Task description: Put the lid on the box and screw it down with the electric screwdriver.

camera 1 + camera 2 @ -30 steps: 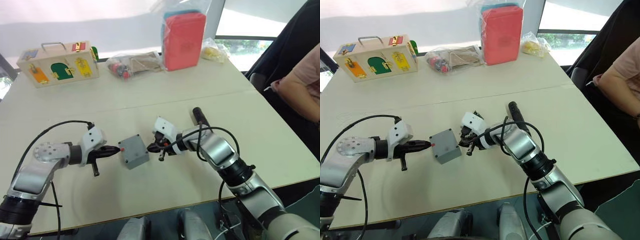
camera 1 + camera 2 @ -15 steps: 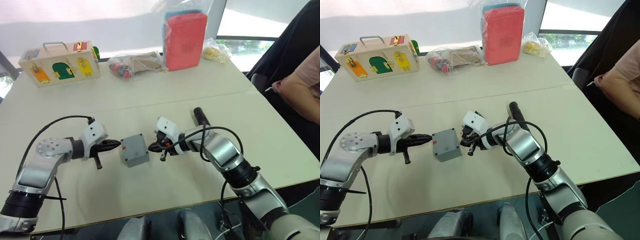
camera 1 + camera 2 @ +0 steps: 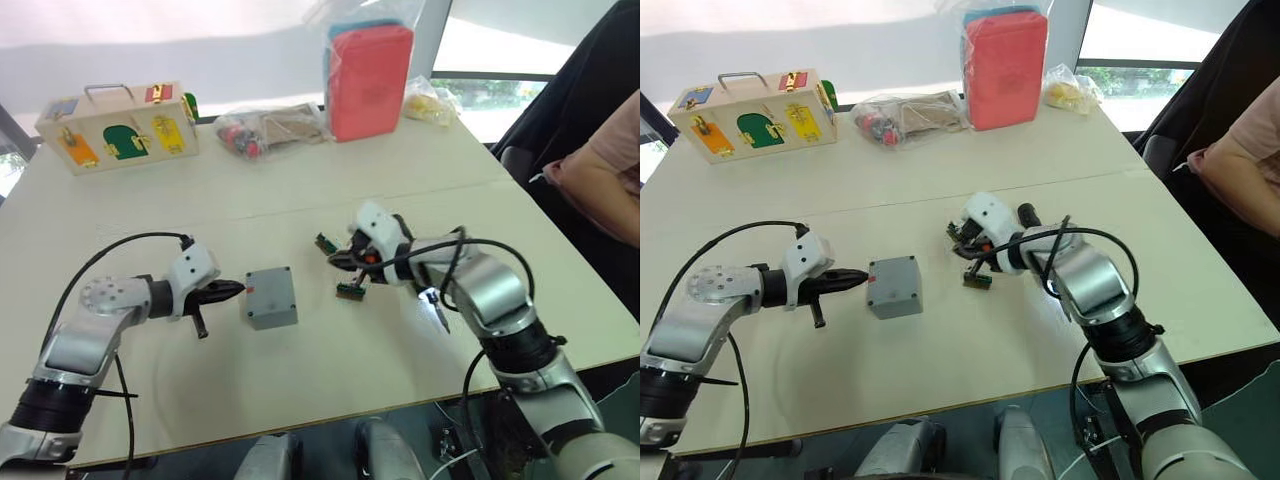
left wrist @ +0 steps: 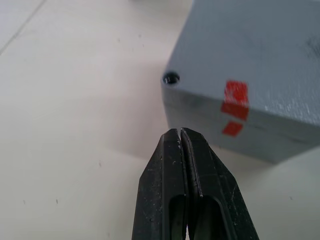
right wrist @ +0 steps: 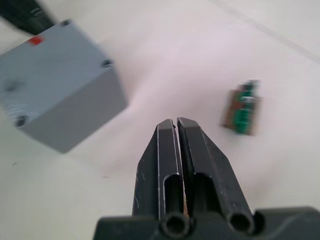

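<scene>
Box (image 3: pixel 270 297) sits closed on the surface near its front edge, between my hands: left hand (image 3: pixel 234 290), fingers pressed together, points at its red-marked side, almost touching; right hand (image 3: pixel 967 262), also pinched empty, is farther off. My right wrist view shows a small green part (image 5: pixel 242 108) lying beyond the fingertips.

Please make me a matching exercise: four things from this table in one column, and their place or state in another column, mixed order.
Things:
1. box
2. left gripper
3. right gripper
4. red case

Places or states:
A. in a clear bag at the far edge of the table
B. fingers shut, tips just left of the box
C. closed, red mark on its left side
D. fingers shut, apart from the box, to its right

Pairs: 1-C, 2-B, 3-D, 4-A
</scene>
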Controlling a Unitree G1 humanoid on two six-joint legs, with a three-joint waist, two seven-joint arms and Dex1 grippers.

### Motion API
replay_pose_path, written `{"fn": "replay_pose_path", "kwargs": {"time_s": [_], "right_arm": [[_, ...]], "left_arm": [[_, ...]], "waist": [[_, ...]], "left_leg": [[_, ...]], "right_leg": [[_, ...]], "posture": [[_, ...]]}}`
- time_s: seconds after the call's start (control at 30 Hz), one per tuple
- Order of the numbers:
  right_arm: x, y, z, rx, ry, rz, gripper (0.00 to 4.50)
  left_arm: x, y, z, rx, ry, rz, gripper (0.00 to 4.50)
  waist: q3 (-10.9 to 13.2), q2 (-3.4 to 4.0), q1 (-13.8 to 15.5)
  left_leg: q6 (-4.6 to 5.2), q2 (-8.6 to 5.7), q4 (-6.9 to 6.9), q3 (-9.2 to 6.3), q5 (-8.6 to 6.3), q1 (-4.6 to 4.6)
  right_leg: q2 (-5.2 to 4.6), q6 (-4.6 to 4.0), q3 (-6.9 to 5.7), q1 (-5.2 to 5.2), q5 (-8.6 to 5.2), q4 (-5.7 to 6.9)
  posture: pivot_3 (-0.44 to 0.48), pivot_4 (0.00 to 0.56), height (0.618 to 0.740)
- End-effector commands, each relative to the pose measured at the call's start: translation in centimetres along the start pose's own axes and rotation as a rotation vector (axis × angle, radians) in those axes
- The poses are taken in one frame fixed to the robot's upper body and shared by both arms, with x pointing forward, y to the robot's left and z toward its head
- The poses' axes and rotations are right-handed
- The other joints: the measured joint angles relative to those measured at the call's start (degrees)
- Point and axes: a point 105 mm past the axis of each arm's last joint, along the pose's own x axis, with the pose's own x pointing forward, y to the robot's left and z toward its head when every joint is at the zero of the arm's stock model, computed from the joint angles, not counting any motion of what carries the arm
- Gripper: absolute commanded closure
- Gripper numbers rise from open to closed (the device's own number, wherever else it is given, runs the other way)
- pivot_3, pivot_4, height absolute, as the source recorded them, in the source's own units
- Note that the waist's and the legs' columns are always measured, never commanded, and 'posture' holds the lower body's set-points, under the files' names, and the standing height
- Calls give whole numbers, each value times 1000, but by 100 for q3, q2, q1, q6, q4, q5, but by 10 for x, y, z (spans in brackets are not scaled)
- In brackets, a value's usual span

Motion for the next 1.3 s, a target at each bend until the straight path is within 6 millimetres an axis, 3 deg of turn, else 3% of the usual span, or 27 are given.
{"fn": "replay_pose_path", "kwargs": {"time_s": [0.03, 0.1, 0.33, 0.6, 1.13, 1.27, 1.3], "right_arm": [[-7, 2, 6, 0, -73, -21, 2943], [-8, 6, 0, 3, -88, -18, 2154], [4, 20, -22, 51, -96, 7, 2154], [10, 17, -39, 92, -69, -17, 2154], [14, 20, -44, 127, -60, 4, 2154], [14, 19, -46, 128, -50, 0, 3224], [15, 19, -46, 128, -48, 0, 3762]], "left_arm": [[-21, -2, 20, 52, -32, -9, 4500], [-28, -6, 27, 48, -46, -26, 4500], [-32, -15, 50, 35, -107, -45, 4500], [-29, -16, 60, 43, -129, -52, 4500], [-25, -15, 65, 54, -142, -45, 4500], [-24, -15, 65, 54, -144, -42, 4500], [-24, -15, 65, 55, -144, -41, 4500]], "waist": [[0, 0, 3], [0, 0, 12], [0, 0, 27], [0, 0, 21], [0, 0, 23], [0, 0, 22], [0, 0, 21]], "left_leg": [[0, 0, -1, 0, 0, 0], [0, 0, -1, 0, 0, 0], [1, -1, 0, 0, -1, 7], [0, -1, 0, 1, 0, 9], [0, -1, 0, 1, 0, 9], [0, -1, 0, 1, 0, 9], [0, -1, 0, 1, 0, 9]], "right_leg": [[-1, 0, 1, 0, 0, 0], [-1, 0, 1, 2, 0, 0], [-3, 0, 0, 12, 0, -1], [-1, 0, 0, 12, 0, -1], [0, 0, 1, 12, 0, -1], [0, 0, 1, 12, 0, -1], [0, 0, 1, 12, 0, -1]], "posture": [[0, 150, 740], [0, 150, 740], [0, 150, 740], [0, 150, 740], [0, 150, 740], [0, 150, 740], [0, 150, 740]]}}
